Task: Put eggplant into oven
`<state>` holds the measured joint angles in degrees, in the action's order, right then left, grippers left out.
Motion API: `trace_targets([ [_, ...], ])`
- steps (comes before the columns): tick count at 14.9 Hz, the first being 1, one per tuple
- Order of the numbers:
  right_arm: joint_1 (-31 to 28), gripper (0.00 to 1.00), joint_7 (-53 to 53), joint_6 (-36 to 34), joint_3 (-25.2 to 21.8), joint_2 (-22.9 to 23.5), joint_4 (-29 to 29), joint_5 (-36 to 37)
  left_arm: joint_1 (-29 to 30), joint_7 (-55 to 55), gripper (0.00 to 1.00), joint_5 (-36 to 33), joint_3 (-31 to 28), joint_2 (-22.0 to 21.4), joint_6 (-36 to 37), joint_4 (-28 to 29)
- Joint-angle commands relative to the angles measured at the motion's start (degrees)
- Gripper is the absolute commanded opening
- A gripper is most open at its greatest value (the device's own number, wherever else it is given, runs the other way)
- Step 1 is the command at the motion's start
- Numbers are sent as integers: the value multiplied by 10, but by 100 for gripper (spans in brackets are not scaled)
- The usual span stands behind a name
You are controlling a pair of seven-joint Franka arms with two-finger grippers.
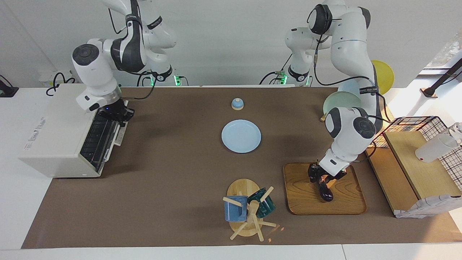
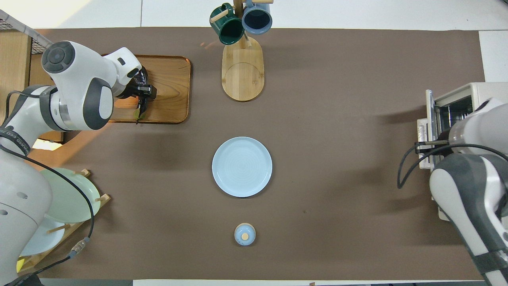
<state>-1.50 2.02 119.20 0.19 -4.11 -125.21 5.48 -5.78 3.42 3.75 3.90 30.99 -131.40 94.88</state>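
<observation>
Purple eggplant (image 1: 325,189) lies on the wooden tray (image 1: 303,202) at lower right of the facing view, the left gripper (image 1: 323,177) down around it; whether its jaws have bitten I cannot tell. At upper left the right gripper (image 1: 116,113), jaws together, is still pulling the oven (image 1: 54,144) door down. Next comes a lift, then a carry over the plate (image 1: 241,136), where the mat is bare.

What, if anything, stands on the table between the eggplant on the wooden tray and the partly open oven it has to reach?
Only the light blue plate lies roughly between them, low and flat. The eggplant is on the wooden tray under the left gripper. At the oven, the right gripper is still pulling the door down, so the mouth is only partly open.
</observation>
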Motion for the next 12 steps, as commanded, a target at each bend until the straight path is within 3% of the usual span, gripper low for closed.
trace_targets([
  [1, 5, 0, 23, 115, -7, 60, -19, 12, -5, 10, 30, 6, -7, -8, -12, 14],
  [3, 10, 0, 26, 146, -7, 63, -41, 12, -4, 10, 0, 6, -7, -8, -8, 13],
  [8, 11, 0, 42, 181, -6, 84, -55, 12, -4, 4, 0, 23, -7, -19, 67, -32],
  [12, 11, 0, 45, 189, -5, 102, -55, 12, -13, -35, 0, 31, -6, -95, 150, -25],
])
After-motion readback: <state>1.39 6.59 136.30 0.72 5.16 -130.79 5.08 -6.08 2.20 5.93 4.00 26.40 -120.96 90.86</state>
